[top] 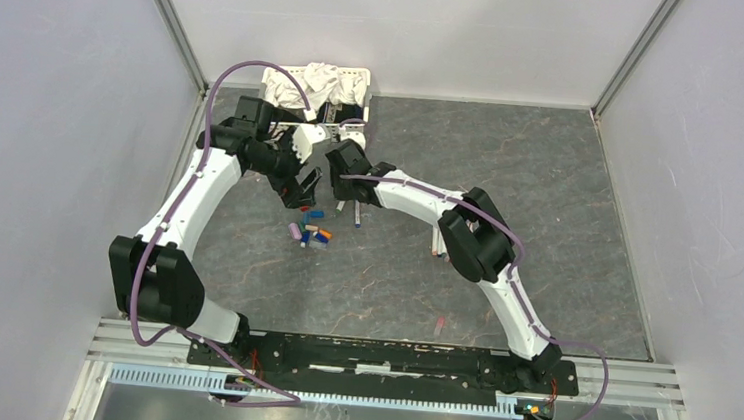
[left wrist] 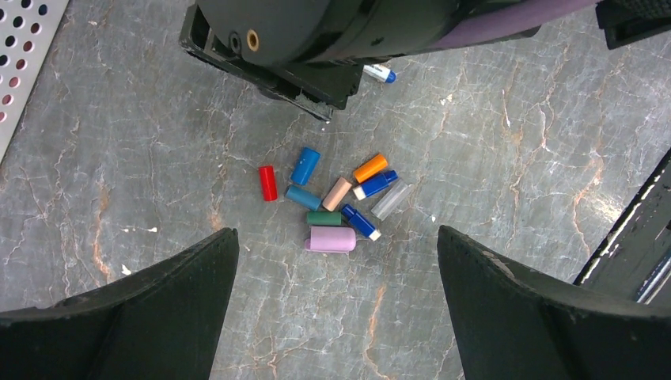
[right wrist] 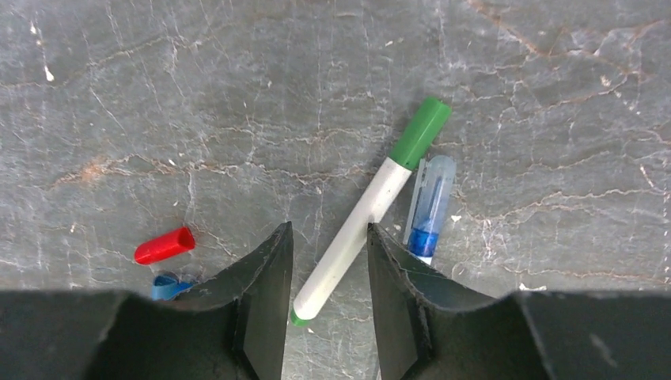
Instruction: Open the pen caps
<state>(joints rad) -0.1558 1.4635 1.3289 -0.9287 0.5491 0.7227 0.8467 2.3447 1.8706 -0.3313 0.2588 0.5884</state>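
The right gripper [right wrist: 328, 231] straddles the white barrel of a green-capped pen [right wrist: 362, 222] lying on the grey table [right wrist: 198, 95], its jaws parted with a gap showing beside the barrel. The left gripper [left wrist: 336, 236] hangs wide open above a cluster of loose caps [left wrist: 340, 194] on the table.

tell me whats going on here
The right gripper sits open astride a green-capped pen lying on the table, its cap still on. The left gripper hangs open above a pile of loose caps. So several caps are off, and this pen seems next.
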